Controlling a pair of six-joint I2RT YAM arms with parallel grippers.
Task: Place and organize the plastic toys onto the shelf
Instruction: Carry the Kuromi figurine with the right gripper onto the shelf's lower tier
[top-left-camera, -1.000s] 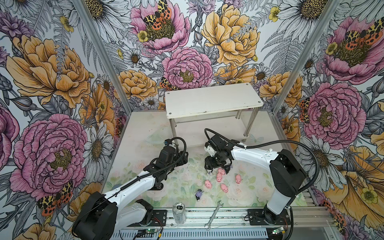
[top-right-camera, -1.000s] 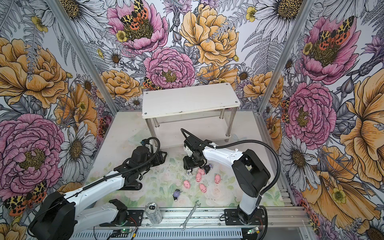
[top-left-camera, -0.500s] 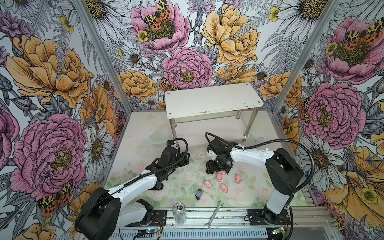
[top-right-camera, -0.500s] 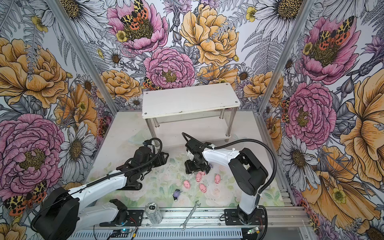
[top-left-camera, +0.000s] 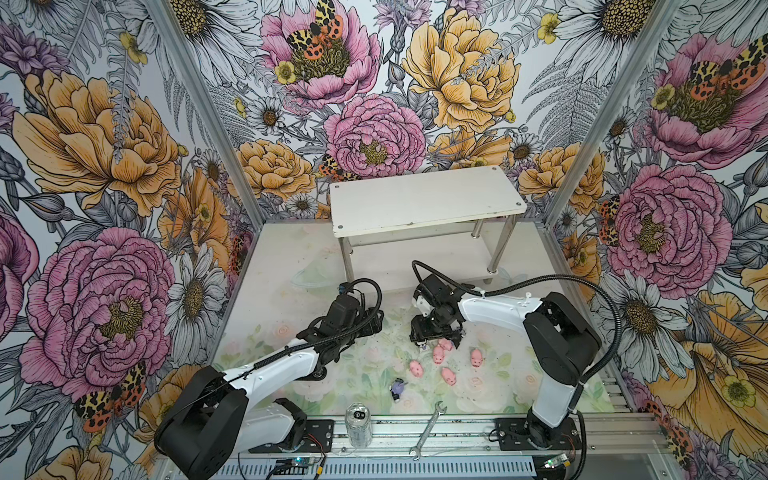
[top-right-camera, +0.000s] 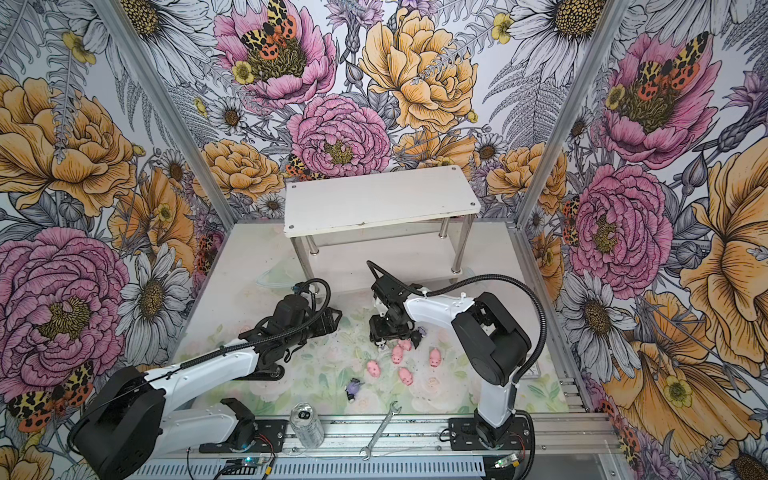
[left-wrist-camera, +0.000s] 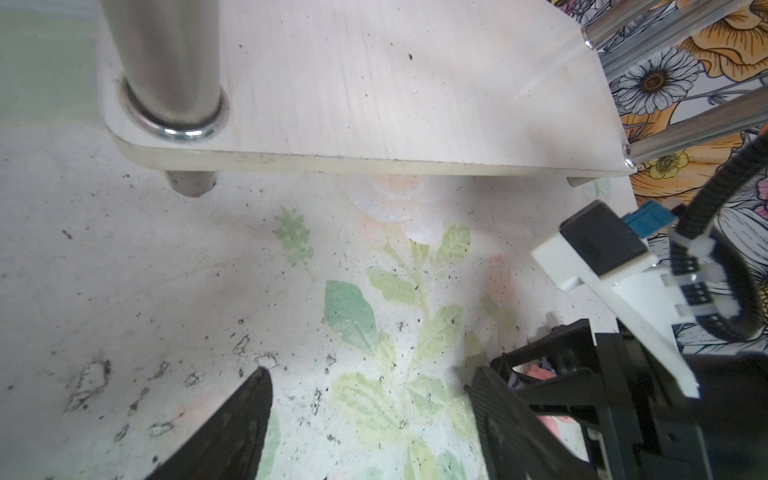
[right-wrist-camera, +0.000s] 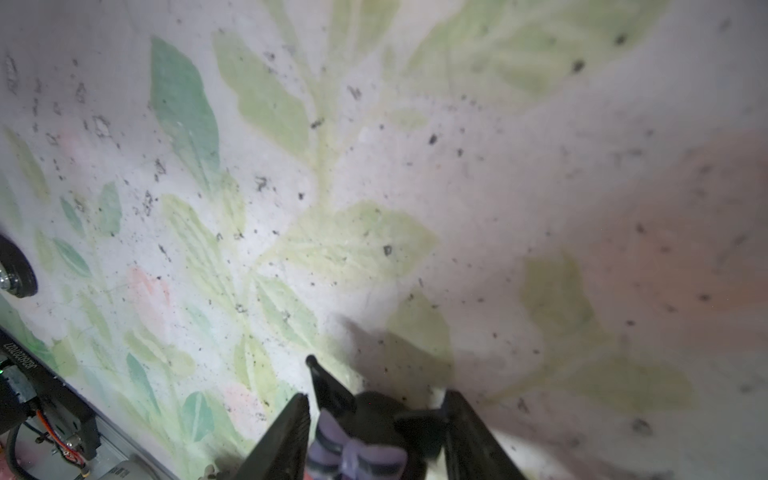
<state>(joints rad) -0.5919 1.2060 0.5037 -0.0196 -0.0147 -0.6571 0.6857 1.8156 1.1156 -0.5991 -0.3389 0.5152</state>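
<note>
Think of a clock lying on the mat (top-left-camera: 291, 299), with 12 at the back wall. The right arm comes in from 4 o'clock, bent at the elbow, with its wrist tipped down. The right gripper (top-left-camera: 434, 338) sits low over the mat near the middle. In the right wrist view its two fingers (right-wrist-camera: 282, 440) are closing on a black and purple figurine (right-wrist-camera: 365, 444) with a pointy ear, one finger on each side. The left arm lies low from 7 o'clock toward the middle. The left gripper (top-left-camera: 376, 326) points to 2 o'clock, and its jaws stand wide apart with only mat between them.

The white shelf (top-left-camera: 424, 199) stands at 12 o'clock on shiny legs. Its low board (left-wrist-camera: 374, 83) is right in front of the left gripper. Five pink pigs (top-left-camera: 438, 354) lie in a bunch on the mat at 5 o'clock from the right gripper. The nearest pig is just beside its fingers. A second figurine (top-left-camera: 398, 388) lies on the mat toward 6 o'clock, apart from the pigs.

A clear can (top-left-camera: 358, 424) stands on the metal rail (top-left-camera: 457, 428) at 6 o'clock, and a silver wrench (top-left-camera: 428, 430) lies near it. The two grippers are near each other, and the right one sits between the left gripper and the pigs.
</note>
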